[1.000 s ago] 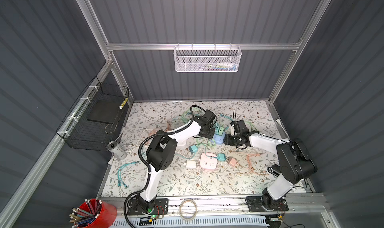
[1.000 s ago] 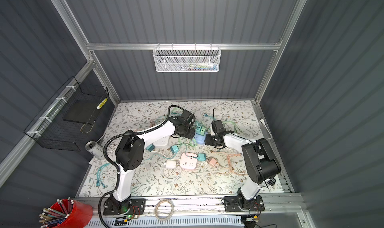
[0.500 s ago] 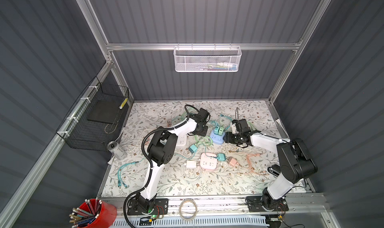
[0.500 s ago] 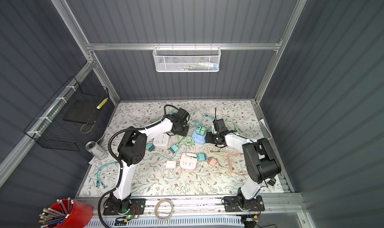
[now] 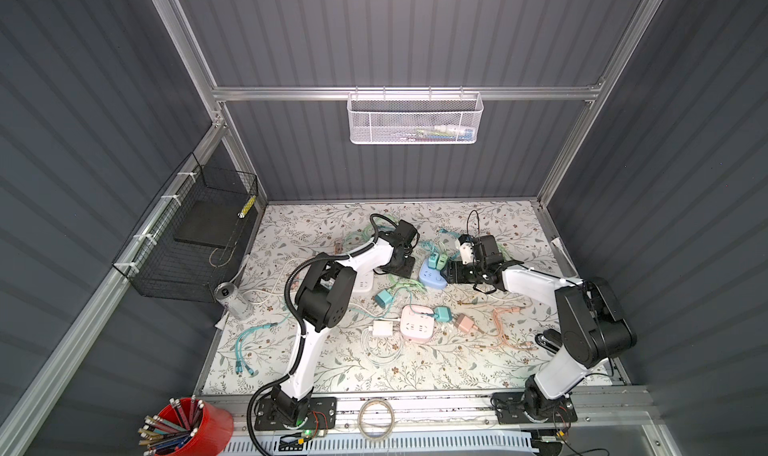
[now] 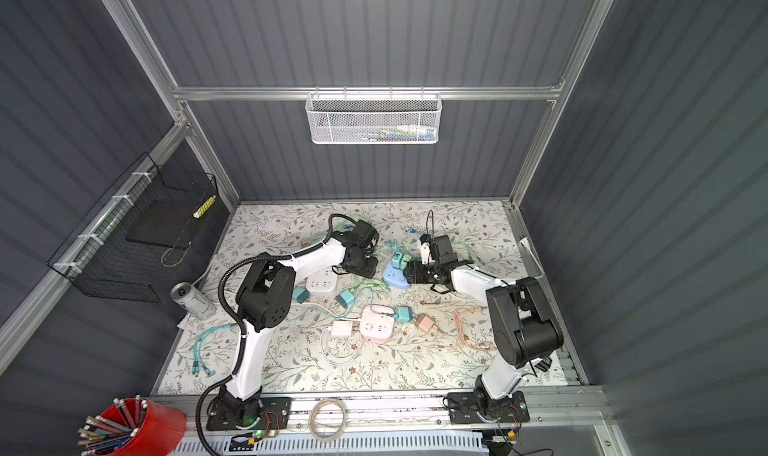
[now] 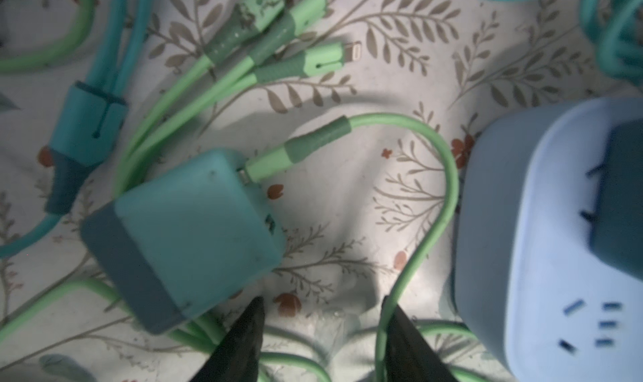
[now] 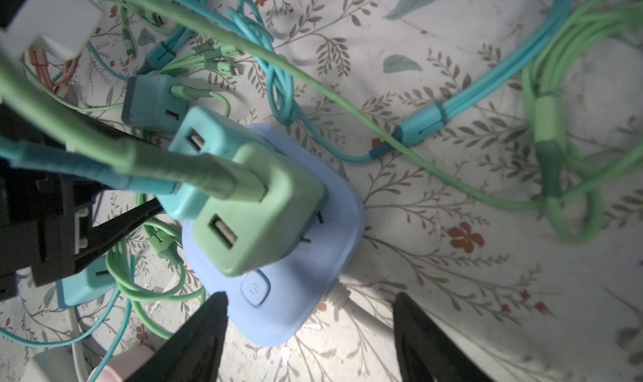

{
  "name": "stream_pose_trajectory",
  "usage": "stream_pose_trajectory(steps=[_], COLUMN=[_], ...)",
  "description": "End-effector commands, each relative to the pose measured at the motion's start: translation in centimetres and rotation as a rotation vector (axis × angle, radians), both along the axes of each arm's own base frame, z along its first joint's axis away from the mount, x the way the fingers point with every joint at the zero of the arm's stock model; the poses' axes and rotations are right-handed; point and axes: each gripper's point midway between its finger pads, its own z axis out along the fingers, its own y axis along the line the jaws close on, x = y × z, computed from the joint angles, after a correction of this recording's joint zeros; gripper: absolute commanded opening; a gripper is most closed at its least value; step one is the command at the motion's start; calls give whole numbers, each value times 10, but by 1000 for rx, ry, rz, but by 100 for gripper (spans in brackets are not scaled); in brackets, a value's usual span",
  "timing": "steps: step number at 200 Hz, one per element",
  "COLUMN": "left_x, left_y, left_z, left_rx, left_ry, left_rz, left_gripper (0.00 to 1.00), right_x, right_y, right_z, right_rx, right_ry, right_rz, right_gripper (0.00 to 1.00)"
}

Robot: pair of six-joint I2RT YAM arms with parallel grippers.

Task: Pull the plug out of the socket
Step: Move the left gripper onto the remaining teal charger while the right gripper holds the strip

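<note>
At the front edge stood a red pencil cup (image 5: 195, 422). On the flowered bench (image 5: 332, 371) behind it lay a white charger (image 5: 383, 328) just beside a pink socket (image 5: 417, 323). Farther back, near the middle, sat the blue socket (image 5: 432, 276). A green plug (image 8: 257, 216) and a teal plug (image 8: 205, 143) stood side by side on it, both seated upright in its face. The right pincer (image 8: 309, 295) was low at the socket's right end. Its tips were spread wide on either side of the corner bearing the power button, pinching nothing. The left pincer (image 7: 322, 303) hovered on the socket's left, spread too and empty. A loose teal charger (image 7: 188, 237) and a green cable (image 7: 435, 188) lay on the bench under it. On the back wall hung a white mesh basket (image 5: 415, 117).
</note>
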Motion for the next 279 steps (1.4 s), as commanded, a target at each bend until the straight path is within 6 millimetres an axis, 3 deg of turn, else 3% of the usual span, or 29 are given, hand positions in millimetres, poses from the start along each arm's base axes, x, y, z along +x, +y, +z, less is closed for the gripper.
stream_pose_trajectory(steps=[1,53,84,129,174,213,279], left_x=[-7,-5,-4,-3,-7,-11,-17], left_y=[-14,-18,-23,-27,-30,-34,-36], left_z=[29,45,51,51,42,33,20], left_rx=[-84,-116,-149,-174,-190,-200,-208], left_ry=[-8,-39,-46,-47,-23,1,46], left_rz=[-34,-33,-33,-25,-28,-31,-28], left_gripper=[60,73,78,83,85,85,74], right_x=[8,7,0,-7,0,7,16], right_y=[3,2,-11,-21,1,4,10], right_z=[13,47,58,36,23,15,6], right_rx=[-22,-78,-231,-368,-288,-303,-339], right_ry=[-54,-111,-170,-205,-206,-185,-175], right_rz=[57,140,254,435,531,566,635], right_gripper=[75,74,78,80,81,80,80])
